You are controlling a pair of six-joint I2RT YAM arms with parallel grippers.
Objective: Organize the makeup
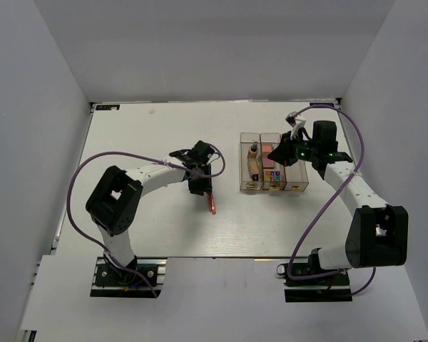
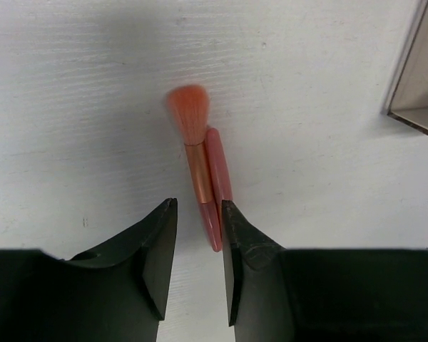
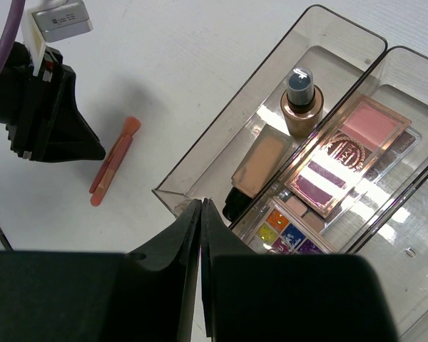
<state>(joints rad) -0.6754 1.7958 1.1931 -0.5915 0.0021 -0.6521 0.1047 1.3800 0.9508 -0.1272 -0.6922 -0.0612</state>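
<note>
We find bare table [image 1: 150,142] open from 3 to 8 o'clock of the pink brush [image 1: 212,202]; left gripper [image 2: 198,214] crowds 12, clear box [image 1: 243,162] blocks 2 o'clock, right gripper [image 3: 201,214] overhanging it.

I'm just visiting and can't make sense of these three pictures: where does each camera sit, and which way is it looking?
Top camera: high behind the robot, looking down on the table; left arm and right arm show whole.
Left wrist camera: on the left arm, looking down past the open left claw at the pink brush.
Right wrist camera: on the right arm, looking past the shut right claw into the clear box.
Shared: all three show the brush.
</note>
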